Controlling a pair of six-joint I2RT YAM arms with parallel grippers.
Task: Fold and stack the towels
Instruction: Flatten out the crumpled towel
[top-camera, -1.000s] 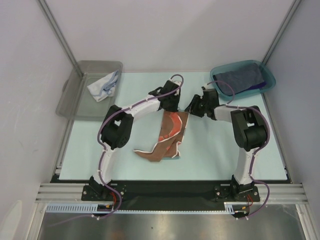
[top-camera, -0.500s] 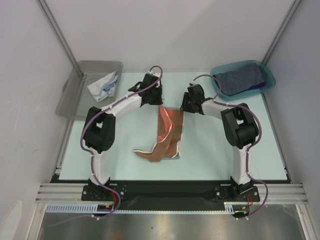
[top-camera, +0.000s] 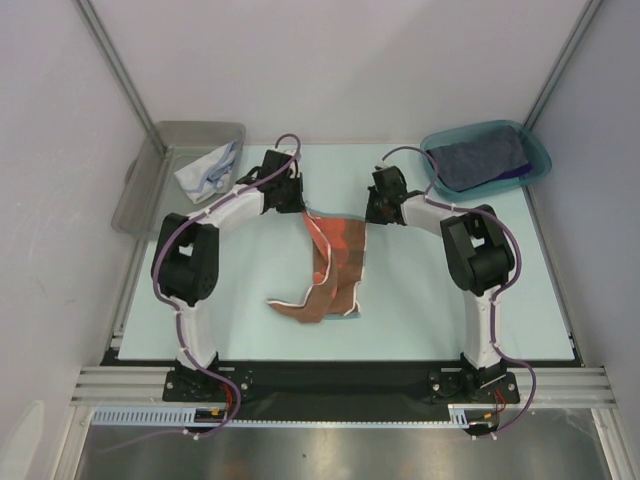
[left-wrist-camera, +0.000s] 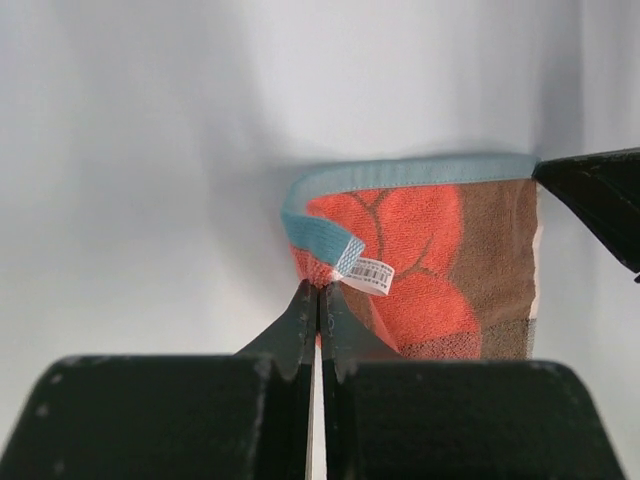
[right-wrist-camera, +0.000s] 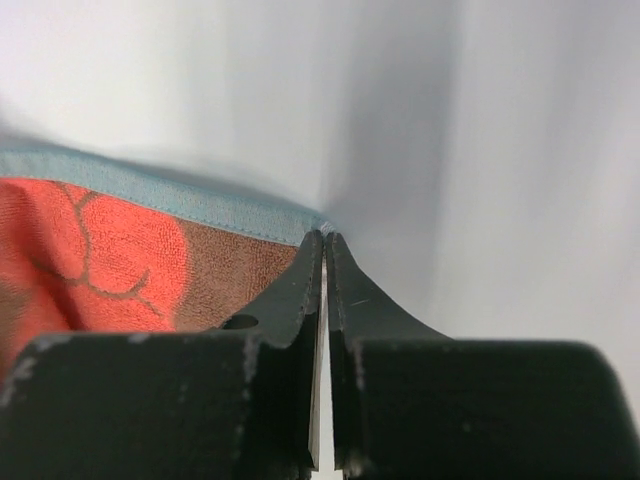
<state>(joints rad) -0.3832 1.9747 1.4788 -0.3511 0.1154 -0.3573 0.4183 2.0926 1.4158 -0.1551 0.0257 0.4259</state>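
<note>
An orange-red and brown towel (top-camera: 335, 258) with a teal hem lies mid-table, its far edge lifted and stretched between both grippers. My left gripper (top-camera: 302, 209) is shut on the towel's far left corner (left-wrist-camera: 318, 268), beside a small white barcode tag (left-wrist-camera: 368, 273). My right gripper (top-camera: 368, 216) is shut on the far right corner (right-wrist-camera: 312, 229) of the teal hem. The towel's near end (top-camera: 305, 305) rests crumpled on the table. A white and light-blue towel (top-camera: 207, 170) lies in the grey bin. A dark grey-blue towel (top-camera: 483, 155) sits on a purple one (top-camera: 520, 172) in the teal bin.
The grey plastic bin (top-camera: 150, 205) stands at the back left, hanging over the table's left edge. The teal bin (top-camera: 538, 150) stands at the back right. White walls and metal posts close in the back and sides.
The left arm moved leftward, the right one stayed almost in place. The right gripper went from open to shut on the towel's corner. The towel's far edge now spreads wider.
</note>
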